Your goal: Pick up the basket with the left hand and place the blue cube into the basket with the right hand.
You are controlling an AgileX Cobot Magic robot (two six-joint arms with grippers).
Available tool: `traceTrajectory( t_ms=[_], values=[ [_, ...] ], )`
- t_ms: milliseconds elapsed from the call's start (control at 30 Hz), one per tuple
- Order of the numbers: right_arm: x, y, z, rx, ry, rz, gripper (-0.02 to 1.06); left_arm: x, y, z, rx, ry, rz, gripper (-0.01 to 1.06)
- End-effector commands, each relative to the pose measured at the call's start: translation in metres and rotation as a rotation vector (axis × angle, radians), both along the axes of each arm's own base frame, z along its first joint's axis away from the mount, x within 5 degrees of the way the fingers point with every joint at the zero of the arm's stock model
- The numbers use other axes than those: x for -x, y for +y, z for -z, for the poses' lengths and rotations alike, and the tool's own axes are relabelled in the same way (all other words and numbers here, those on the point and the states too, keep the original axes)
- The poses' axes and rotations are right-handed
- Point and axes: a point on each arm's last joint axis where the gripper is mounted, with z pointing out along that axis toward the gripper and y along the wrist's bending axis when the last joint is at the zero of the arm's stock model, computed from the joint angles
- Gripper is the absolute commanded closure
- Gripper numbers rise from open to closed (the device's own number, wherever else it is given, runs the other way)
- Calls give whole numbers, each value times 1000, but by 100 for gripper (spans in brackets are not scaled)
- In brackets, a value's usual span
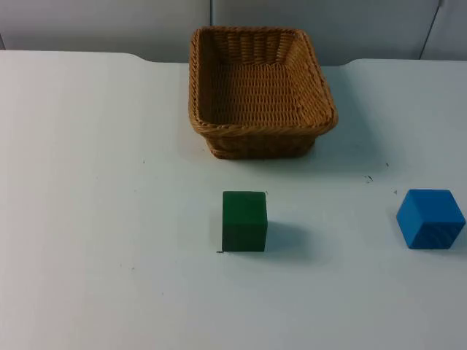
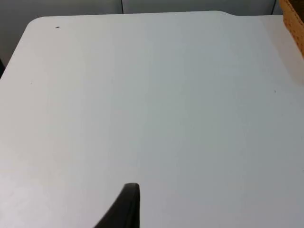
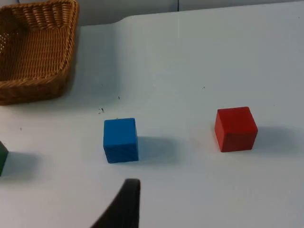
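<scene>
grippers waiting, nothing grasped yet

of our left gripper [image 2: 124, 209] we see one black fingertip over bare white table [image 2: 142, 95], and of our right gripper [image 3: 122, 204] one fingertip just short of the blue cube [image 3: 120, 140]; whether either is open or closed we cannot tell, though neither holds anything. the wicker basket [image 1: 259, 87] sits empty at the far middle of the table, only its corner edging into the left wrist view. the blue cube lies well to its right, with a green cube [image 1: 244, 221] between the arms and a red cube [image 3: 235, 128] beyond the blue one. we judge the first step is in hand: the left arm must reach the basket rim and lift before the right takes the blue cube.
</scene>
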Motion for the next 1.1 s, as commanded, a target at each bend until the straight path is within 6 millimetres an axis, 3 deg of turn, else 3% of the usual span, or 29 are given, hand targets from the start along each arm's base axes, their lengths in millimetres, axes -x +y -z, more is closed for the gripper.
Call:
traceTrajectory(
  t_ms=[0, 233, 400, 533, 733, 933, 1067],
  values=[
    [-1, 1, 1, -5, -6, 1, 0, 0, 0, 0, 4, -8, 1, 0],
    [1, 5, -6, -6, -9, -45, 0, 0, 2, 0, 19, -9, -29, 0],
    [-17, 4, -20, 15, 79, -58, 0, -8, 2, -9, 34, 31, -31, 0],
    [-36, 2, -30, 24, 124, -59, 0, -16, 1, -27, 38, 25, -27, 0],
    [-68, 1, -38, 71, 66, -79, 0, -44, -2, -50, 79, -19, -1, 0],
    [-89, 0, -35, 67, 117, -80, 0, -67, -7, -60, 142, -29, 40, 0],
    [-109, 0, -28, 60, 184, -82, 0, -93, -11, -64, 163, -9, 92, 0]
  ],
)
